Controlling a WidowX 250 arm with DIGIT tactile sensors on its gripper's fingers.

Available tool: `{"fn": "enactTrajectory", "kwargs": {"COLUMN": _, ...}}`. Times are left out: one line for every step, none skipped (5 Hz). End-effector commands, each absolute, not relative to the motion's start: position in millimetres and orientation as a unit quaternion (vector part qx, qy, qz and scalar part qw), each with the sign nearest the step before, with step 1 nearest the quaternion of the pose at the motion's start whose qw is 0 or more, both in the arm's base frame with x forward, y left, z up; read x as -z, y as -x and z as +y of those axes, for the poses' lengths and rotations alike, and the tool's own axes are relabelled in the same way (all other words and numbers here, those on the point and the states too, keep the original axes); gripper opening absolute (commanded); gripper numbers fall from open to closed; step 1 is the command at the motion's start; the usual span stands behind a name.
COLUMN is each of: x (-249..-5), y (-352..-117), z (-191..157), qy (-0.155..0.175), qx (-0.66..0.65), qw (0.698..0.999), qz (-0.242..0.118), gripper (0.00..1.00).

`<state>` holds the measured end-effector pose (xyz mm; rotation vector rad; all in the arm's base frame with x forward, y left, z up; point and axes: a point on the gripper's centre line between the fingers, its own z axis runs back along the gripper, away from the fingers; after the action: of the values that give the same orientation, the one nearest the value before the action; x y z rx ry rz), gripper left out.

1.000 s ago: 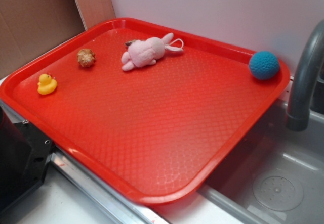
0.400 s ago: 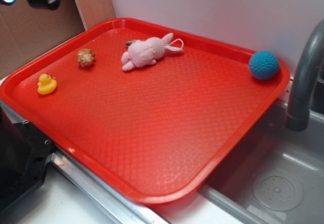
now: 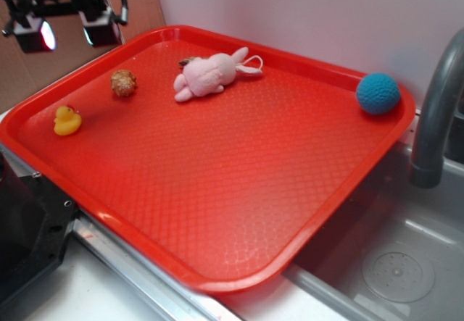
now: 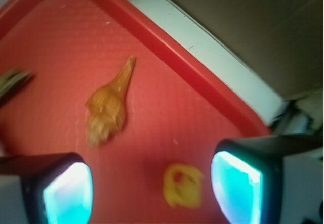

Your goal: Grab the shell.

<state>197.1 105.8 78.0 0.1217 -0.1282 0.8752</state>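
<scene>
Since the earlier frame your fingers [image 3: 65,31] have come further into view at the top left, above the tray's far-left rim. You have them spread wide apart, holding nothing and touching nothing; the wrist view shows both glowing pads [image 4: 68,193] with open tray between them. Going left to right on the red tray [image 3: 239,190]: the yellow duck [image 3: 67,121] sits near the left edge, the shell [image 3: 123,82] lies just beyond it, below and right of your fingers, then the pink plush bunny [image 3: 206,74], and the blue ball [image 3: 378,93] in the far right corner.
</scene>
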Motion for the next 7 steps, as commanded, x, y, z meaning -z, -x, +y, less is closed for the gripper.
{"fn": "enactTrajectory", "kwargs": {"x": -42, "y": -206, "z": 107, "qy": -0.071, "qx": -0.421, "qw": 0.9, "qz": -0.089, "gripper": 1.0}}
{"fn": "enactTrajectory", "kwargs": {"x": -35, "y": -210, "z": 114, "qy": -0.079, "qx": -0.406, "qw": 0.905, "qz": -0.098, "gripper": 1.0}}
{"fn": "enactTrajectory", "kwargs": {"x": -24, "y": -207, "z": 129, "qy": -0.078, "qx": -0.416, "qw": 0.902, "qz": -0.084, "gripper": 1.0}}
{"fn": "enactTrajectory", "kwargs": {"x": -20, "y": -209, "z": 132, "qy": -0.081, "qx": -0.418, "qw": 0.902, "qz": -0.07, "gripper": 1.0}}
{"fn": "enactTrajectory", "kwargs": {"x": -16, "y": -206, "z": 134, "qy": -0.073, "qx": -0.43, "qw": 0.898, "qz": -0.062, "gripper": 0.0}}
{"fn": "enactTrajectory", "kwargs": {"x": -17, "y": -205, "z": 133, "qy": -0.061, "qx": -0.416, "qw": 0.905, "qz": -0.066, "gripper": 0.0}}
{"fn": "enactTrajectory", "kwargs": {"x": -46, "y": -204, "z": 119, "qy": -0.049, "qx": -0.366, "qw": 0.925, "qz": -0.086, "gripper": 0.0}}
